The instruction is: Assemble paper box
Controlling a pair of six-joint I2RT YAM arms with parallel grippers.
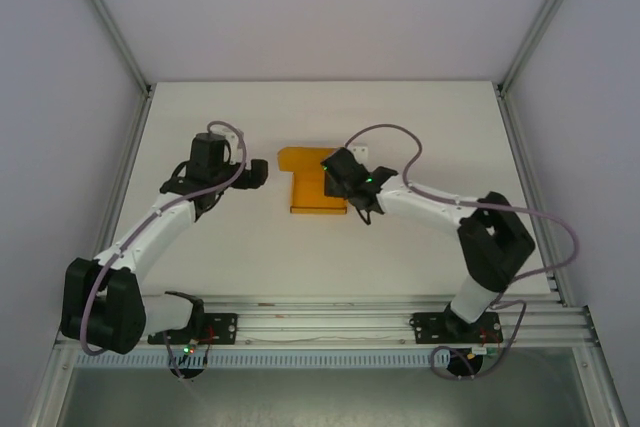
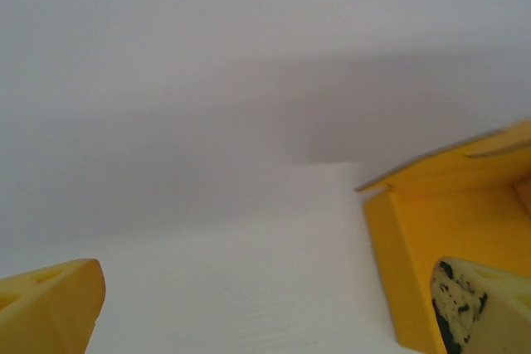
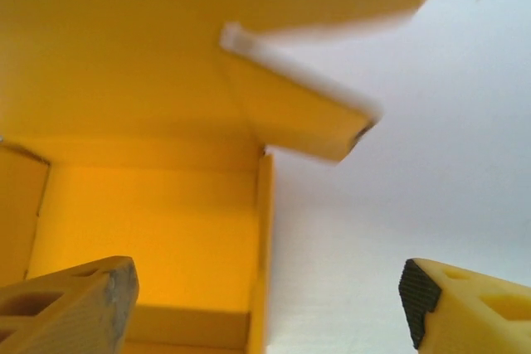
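The paper box (image 1: 308, 185) is orange-yellow card lying mid-table, partly folded, with raised side walls and a flap at its far end. My right gripper (image 1: 338, 179) hovers over the box's right side, open; in the right wrist view its right wall (image 3: 264, 246) rises between the two fingers, with the box's inside (image 3: 149, 221) to the left and a side flap (image 3: 290, 113) sticking out above. My left gripper (image 1: 262, 173) stands open just left of the box, apart from it. The left wrist view has the box's left wall (image 2: 394, 263) by the right finger (image 2: 481, 308).
The white table (image 1: 400, 117) is bounded by grey walls and aluminium posts. Both arm bases sit on the rail (image 1: 320, 322) at the near edge. Cables loop over the right arm (image 1: 490, 237).
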